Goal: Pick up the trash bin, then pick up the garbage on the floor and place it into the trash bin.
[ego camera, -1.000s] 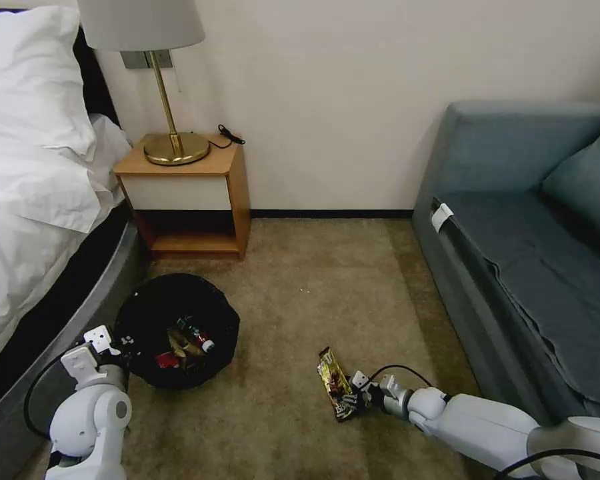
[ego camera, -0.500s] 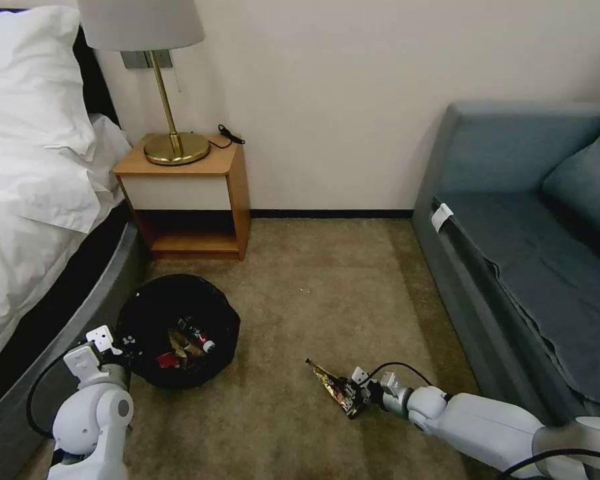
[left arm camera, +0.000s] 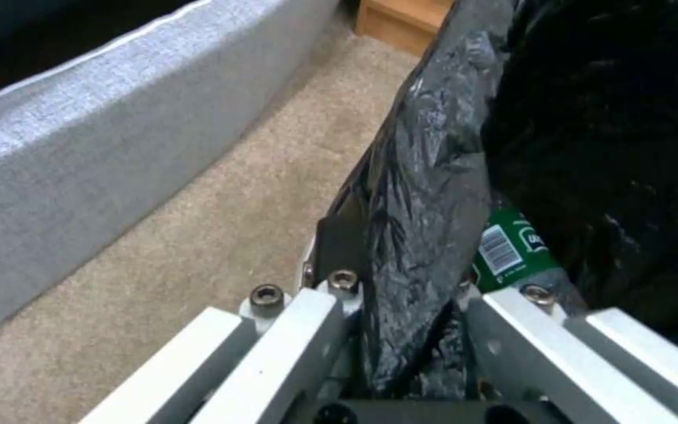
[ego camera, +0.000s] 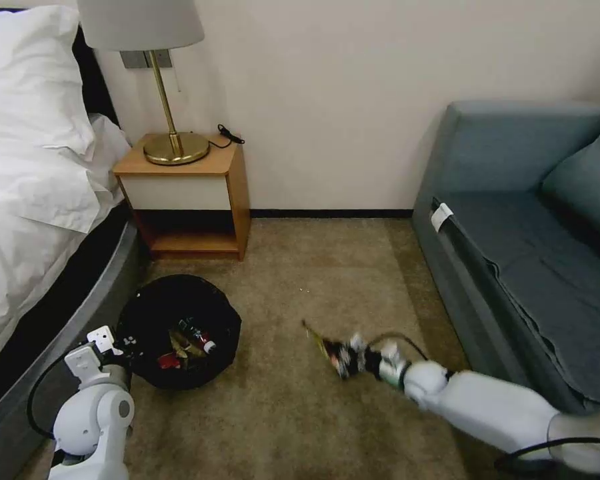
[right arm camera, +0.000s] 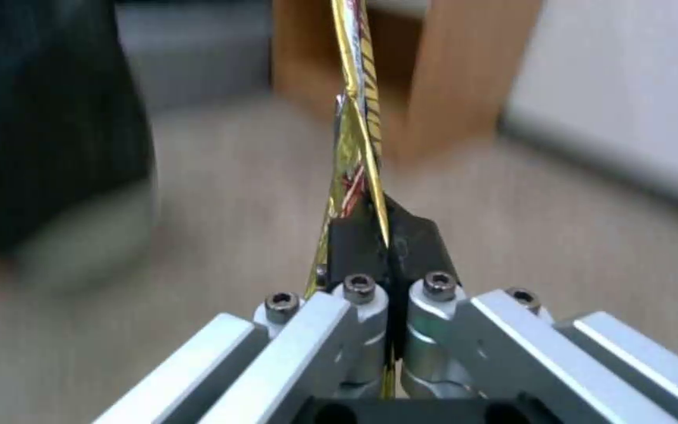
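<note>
- The floor (ego camera: 300, 280) is a beige-brown carpet that runs from the bed to the sofa.
- The bed (ego camera: 27, 200) with white sheets is at about 9 o'clock in the head view.
- The blue-grey sofa (ego camera: 527, 220) is at about 3 o'clock.
- A small wooden nightstand (ego camera: 187, 193) stands at about 11 o'clock, against the wall, with a gold lamp (ego camera: 170, 100) on top.
- The trash bin (ego camera: 177, 330) sits at about 8 o'clock, near the bed. A black bag (left arm camera: 425, 176) is pulled over its rim.
- Inside the bin lie small pieces of garbage: something red, something tan, and a green bottle (left arm camera: 512, 250) with a white cap.
- The left claw (ego camera: 117, 350) is at the bin's rim, on the side at about 8 o'clock. Its two fingers are pinched on the rim and the black bag, one finger outside and one inside.
- The right claw (ego camera: 345, 357) is low over the carpet, near 6 o'clock, well apart from the bin.
- The right claw is squeezed tight on the snack wrapper (right arm camera: 355, 129). The wrapper is shiny gold and brown. It sticks out past the fingertips, toward the bin side, and is off the carpet.
</note>
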